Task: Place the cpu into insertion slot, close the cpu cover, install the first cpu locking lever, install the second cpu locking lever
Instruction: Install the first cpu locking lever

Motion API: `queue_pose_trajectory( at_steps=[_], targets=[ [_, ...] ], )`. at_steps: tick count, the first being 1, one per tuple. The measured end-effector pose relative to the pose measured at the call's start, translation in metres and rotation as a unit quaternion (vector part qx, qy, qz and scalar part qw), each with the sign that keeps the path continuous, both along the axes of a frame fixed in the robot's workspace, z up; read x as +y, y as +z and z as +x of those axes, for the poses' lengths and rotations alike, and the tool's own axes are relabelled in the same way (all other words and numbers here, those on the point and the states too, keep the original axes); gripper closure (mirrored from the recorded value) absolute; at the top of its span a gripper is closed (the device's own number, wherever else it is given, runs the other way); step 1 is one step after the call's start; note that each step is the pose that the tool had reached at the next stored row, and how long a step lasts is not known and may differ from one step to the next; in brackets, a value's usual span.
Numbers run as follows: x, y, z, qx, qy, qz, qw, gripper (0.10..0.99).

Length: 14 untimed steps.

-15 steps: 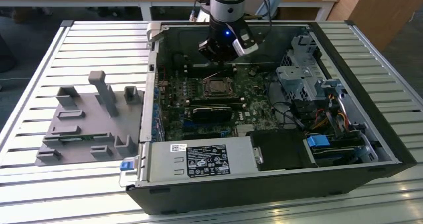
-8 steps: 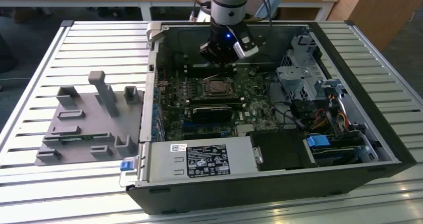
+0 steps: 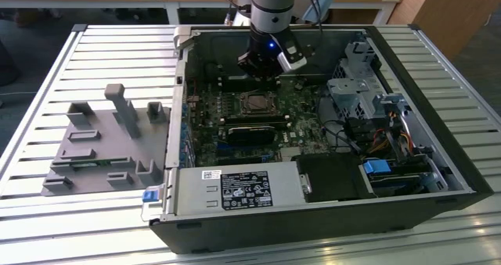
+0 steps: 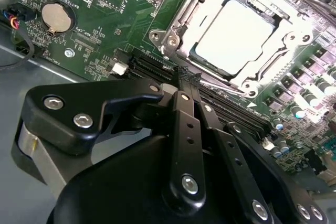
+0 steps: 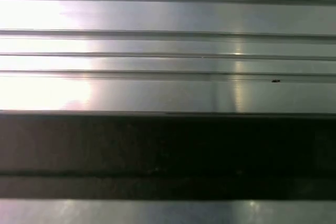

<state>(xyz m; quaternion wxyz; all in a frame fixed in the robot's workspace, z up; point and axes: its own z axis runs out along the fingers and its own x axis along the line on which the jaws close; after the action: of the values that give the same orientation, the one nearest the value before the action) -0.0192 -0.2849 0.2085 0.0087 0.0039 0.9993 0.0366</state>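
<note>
Green circuit board fills the open computer case [image 3: 438, 177] in the exterior view, and the arm's gripper [image 3: 262, 71] hangs low inside it, just beyond the insertion slot [image 3: 255, 103] near the board's middle; a grey fixture tray [image 3: 94, 153] sits well apart on the slatted table [image 3: 47, 230] at the exterior view's left, and the labelled power supply [image 3: 239, 189] lies at the case's near edge. In the second wrist view the cpu [image 4: 239, 35] already lies flat in the slot, its pale metal top showing through the square window of the cpu cover [image 4: 184, 30], which looks folded down around it, so I judge the work to have reached the locking levers. The gripper's fingers [image 4: 188, 77] are pressed together with no gap and nothing between them, their tips just beside the cover's near edge, apparently at a thin lever rod there, though I cannot tell if they touch it. The chip itself lies just past the fingertips, apart from them. Doing this step well calls for pushing the lever down and under its catch without sliding the tips onto the chip or the neighbouring memory slots [image 4: 157, 66]. The first wrist view shows ribbed metal slats [image 5: 168, 51] and a dark band.
</note>
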Motion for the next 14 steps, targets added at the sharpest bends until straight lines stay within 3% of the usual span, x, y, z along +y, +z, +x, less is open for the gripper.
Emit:
queue_pose_trajectory(
  at_steps=[14],
  targets=[
    [0.0, -0.0064, 0.0018, 0.0005, 0.0, -0.0026, 1.0, 0.973]
  ],
)
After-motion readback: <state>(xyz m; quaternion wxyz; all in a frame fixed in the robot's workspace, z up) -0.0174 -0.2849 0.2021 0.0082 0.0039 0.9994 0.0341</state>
